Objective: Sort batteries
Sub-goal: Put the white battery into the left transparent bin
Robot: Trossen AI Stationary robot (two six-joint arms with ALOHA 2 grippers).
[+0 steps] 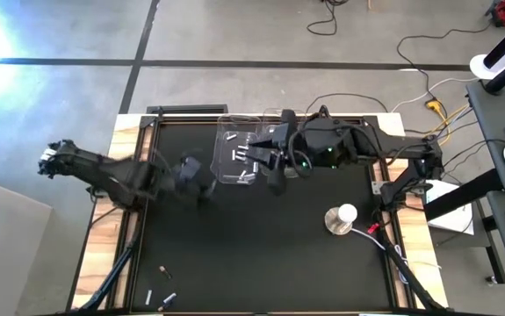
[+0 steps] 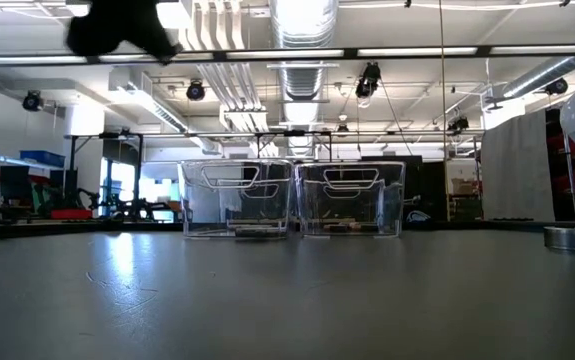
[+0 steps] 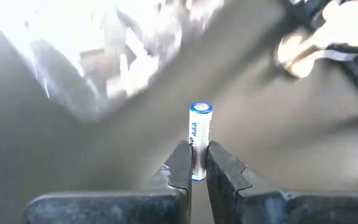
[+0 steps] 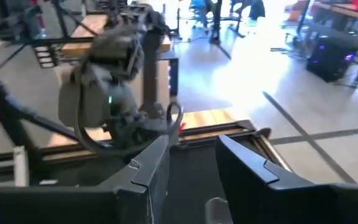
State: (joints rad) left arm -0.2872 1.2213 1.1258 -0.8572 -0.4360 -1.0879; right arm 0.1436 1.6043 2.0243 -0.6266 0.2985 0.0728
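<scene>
A white AAA battery [image 3: 199, 140] stands upright, pinched at its lower end between the fingers of the left gripper [image 3: 194, 167], which hangs above the black mat [image 1: 261, 246] just left of two clear bins [image 1: 239, 156]; the bins sit side by side at the far middle of the mat; the right gripper [image 1: 274, 158] hovers over them, fingers parted and holding nothing; more batteries [image 1: 162, 298] lie loose at the near edge; a white-topped metal disc [image 1: 341, 219] rests to the right; a lit workshop with ceiling ducts lies behind.
</scene>
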